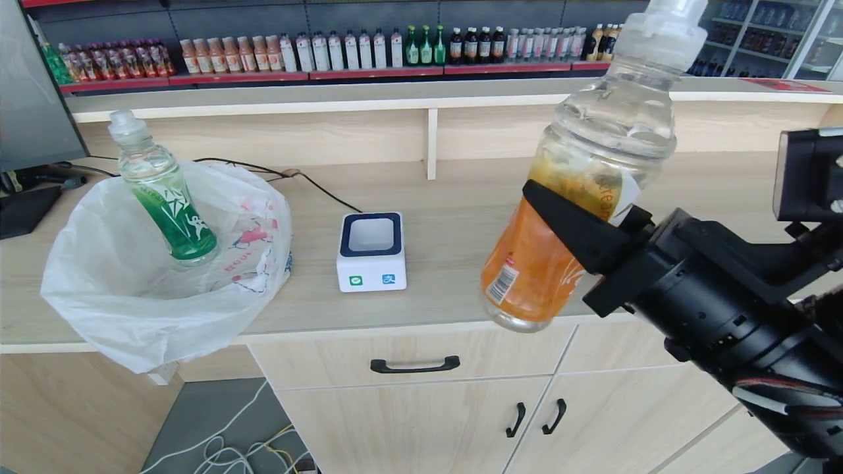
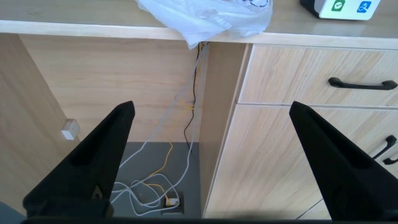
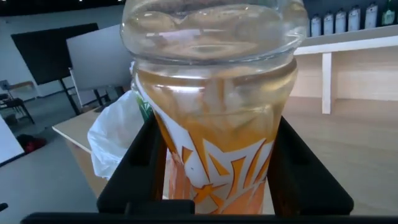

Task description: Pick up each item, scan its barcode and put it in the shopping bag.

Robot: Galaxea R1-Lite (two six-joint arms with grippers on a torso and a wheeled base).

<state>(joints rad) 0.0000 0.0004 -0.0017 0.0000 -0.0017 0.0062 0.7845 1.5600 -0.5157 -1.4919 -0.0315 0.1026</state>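
Observation:
My right gripper (image 1: 596, 227) is shut on an orange-labelled drink bottle (image 1: 579, 178), held tilted in the air to the right of the white scanner (image 1: 371, 251), its barcode facing down and left. Seen from the right wrist, the orange bottle (image 3: 214, 118) sits squeezed between the two black fingers (image 3: 140, 162). A green-labelled bottle (image 1: 164, 191) leans inside the white plastic shopping bag (image 1: 158, 276) at the counter's left. My left gripper (image 2: 208, 162) hangs open below the counter edge, in front of the cabinet, with nothing between its fingers.
The wooden counter (image 1: 448, 204) has a raised back ledge and a thin upright divider (image 1: 431, 145). A black cable (image 1: 276, 172) runs behind the bag. A dark monitor (image 1: 33, 99) stands far left. Drawers with black handles (image 1: 415, 365) are below; cables lie on the floor (image 2: 155, 186).

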